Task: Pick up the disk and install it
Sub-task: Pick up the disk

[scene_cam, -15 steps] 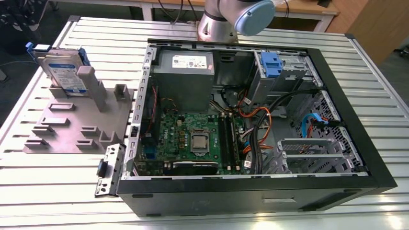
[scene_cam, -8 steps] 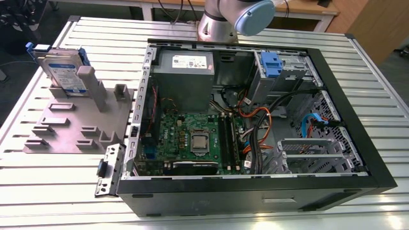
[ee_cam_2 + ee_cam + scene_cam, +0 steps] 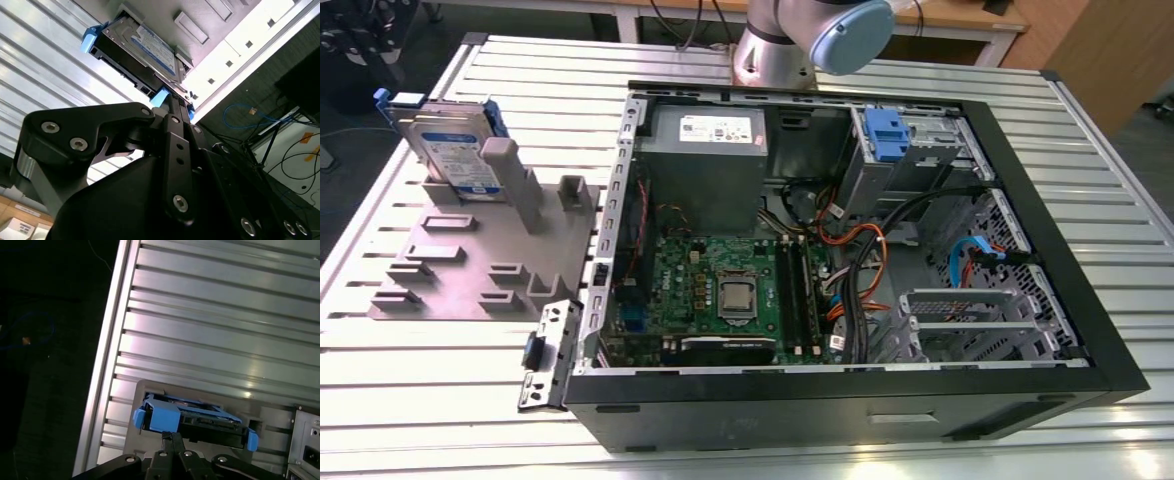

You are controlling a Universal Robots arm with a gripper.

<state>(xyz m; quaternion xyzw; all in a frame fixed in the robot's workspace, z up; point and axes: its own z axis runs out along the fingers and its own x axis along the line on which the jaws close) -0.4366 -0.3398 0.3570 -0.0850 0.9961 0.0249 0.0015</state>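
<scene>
Disk (image 3: 454, 150) upright in slotted fixture (image 3: 454, 270) on table (image 3: 400, 400), at the exterior view's left. Open computer case (image 3: 854, 400) just right of fixture. Inside, far side: power supply (image 3: 707, 160) left, drive cage (image 3: 927, 150) right; motherboard (image 3: 707, 285) nearer.

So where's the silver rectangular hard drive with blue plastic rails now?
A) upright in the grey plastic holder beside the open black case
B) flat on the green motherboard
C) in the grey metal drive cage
A: the hard drive stands on edge in the grey holder.
</scene>
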